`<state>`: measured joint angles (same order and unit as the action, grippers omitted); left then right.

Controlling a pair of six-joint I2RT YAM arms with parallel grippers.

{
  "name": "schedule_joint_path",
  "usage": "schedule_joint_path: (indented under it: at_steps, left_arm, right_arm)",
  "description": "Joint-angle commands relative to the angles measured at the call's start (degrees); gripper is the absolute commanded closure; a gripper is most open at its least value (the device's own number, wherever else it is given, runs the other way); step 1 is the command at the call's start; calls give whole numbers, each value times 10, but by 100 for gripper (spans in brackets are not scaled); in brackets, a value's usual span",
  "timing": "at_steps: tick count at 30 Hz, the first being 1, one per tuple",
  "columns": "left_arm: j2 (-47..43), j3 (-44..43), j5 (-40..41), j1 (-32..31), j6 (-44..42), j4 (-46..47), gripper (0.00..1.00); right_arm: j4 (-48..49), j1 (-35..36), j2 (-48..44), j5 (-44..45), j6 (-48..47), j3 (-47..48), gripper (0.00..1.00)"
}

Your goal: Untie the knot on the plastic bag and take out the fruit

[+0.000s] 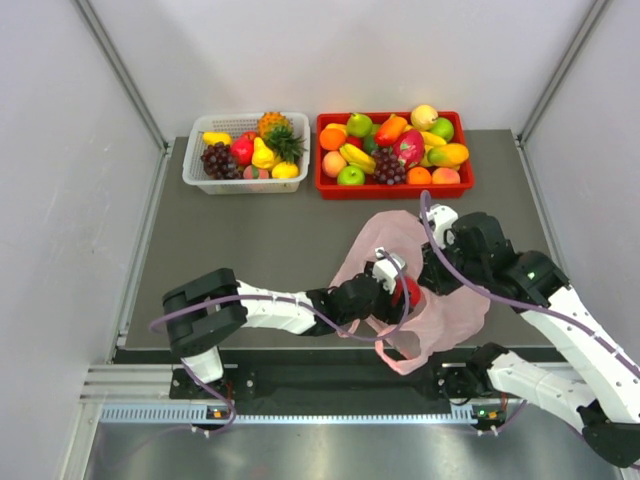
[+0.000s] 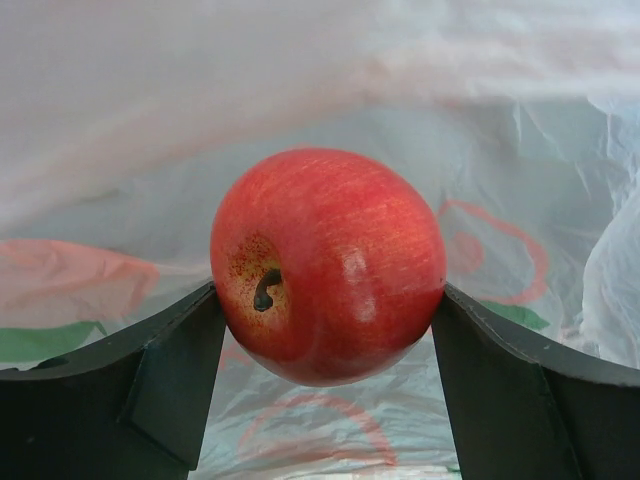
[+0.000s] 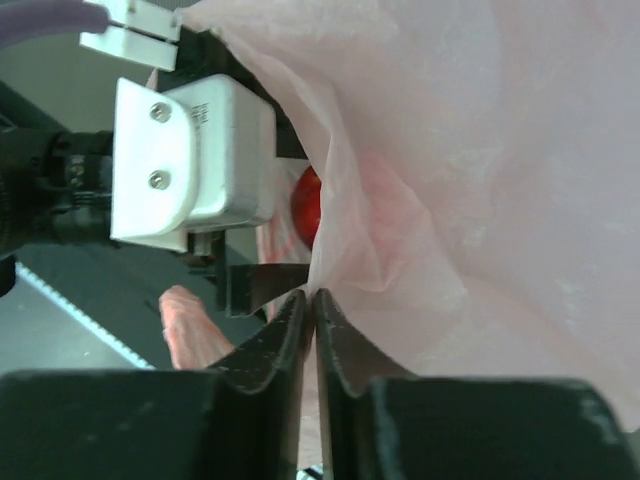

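Note:
The pink plastic bag [image 1: 440, 300] lies open at the table's near edge. My left gripper [image 1: 400, 288] reaches into its mouth and is shut on a red apple [image 2: 328, 265], which fills the left wrist view between the dark fingers [image 2: 170, 370]. The apple also shows as a red patch [image 1: 410, 292] in the top view and behind the bag edge [image 3: 306, 205] in the right wrist view. My right gripper [image 3: 312, 300] is shut on the bag's thin edge [image 3: 335, 230] and holds it up. I see no knot; a loose handle loop [image 1: 392, 352] hangs at the front.
A white basket [image 1: 246, 152] with a pineapple, grapes and other fruit stands at the back left. A red tray [image 1: 393, 152] full of fruit stands beside it at the back right. The grey table's near edge [image 1: 300, 350] runs just under the bag.

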<state>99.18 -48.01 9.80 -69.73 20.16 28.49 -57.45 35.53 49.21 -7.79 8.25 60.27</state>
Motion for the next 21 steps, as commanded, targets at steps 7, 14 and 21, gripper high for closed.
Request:
schedule_joint_path:
  at_steps: [7, 14, 21]
  left_arm:
    - [-93, 9, -57, -1, 26, -50, 100]
    - [-203, 33, -95, -4, 43, -136, 100]
    - [-310, 34, -188, -4, 63, -219, 100]
  right_arm:
    - [42, 7, 10, 124, 33, 8, 100]
    - [60, 6, 26, 197, 44, 20, 100]
    - [113, -19, 46, 244, 54, 20, 100]
